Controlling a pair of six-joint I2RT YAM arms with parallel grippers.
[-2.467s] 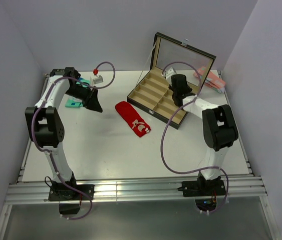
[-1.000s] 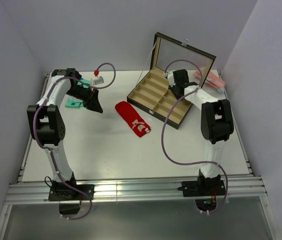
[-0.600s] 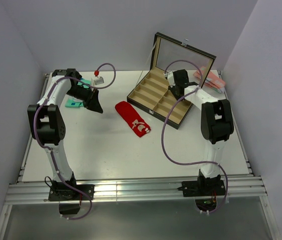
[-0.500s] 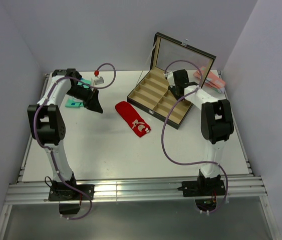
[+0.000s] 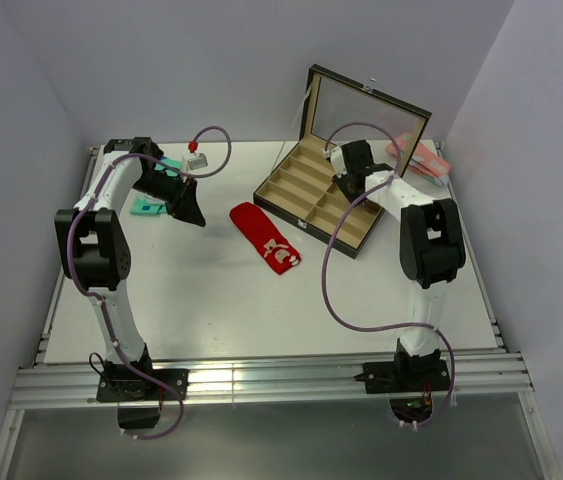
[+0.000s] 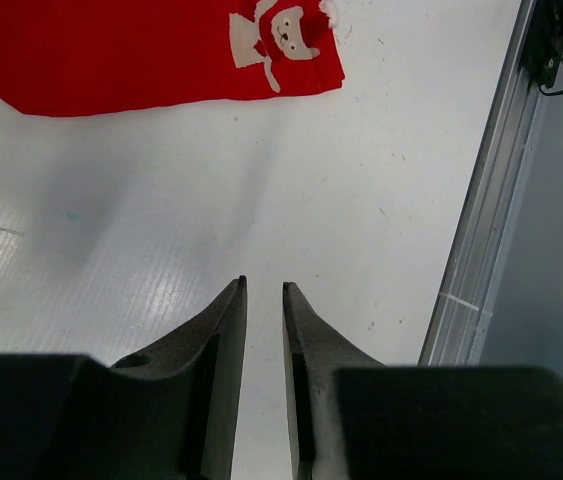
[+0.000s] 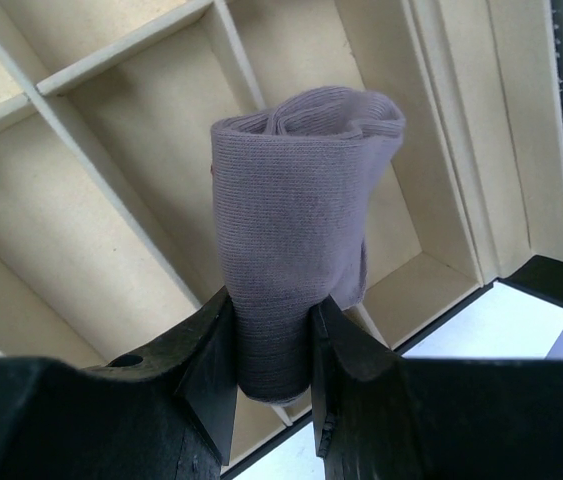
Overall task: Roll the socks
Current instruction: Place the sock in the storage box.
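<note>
**Right arm has come down lower over the box; the rest is unchanged**

Compared with 2.5 s ago, only the right arm differs: its gripper (image 7: 268, 300) has come down lower over the far compartments by the lid. The left arm and the sock lie as before.

On the smooth white table (image 5: 231, 300), near the middle, the flat bright red fabric sock (image 5: 264, 237) lies at a slant, its white emblem at the near end. The left gripper (image 6: 262, 288) hovers above bare table beside it, its dark tapered fingers nearly together with a slim gap, holding nothing.

Farther back stands the black-rimmed box with tan card dividers and an upright glazed lid (image 5: 301, 185). Above its rectangular compartments the right gripper is clamped on a grey-lilac knit fabric roll (image 7: 301, 190), finely ribbed, its coiled end facing outward.
</note>
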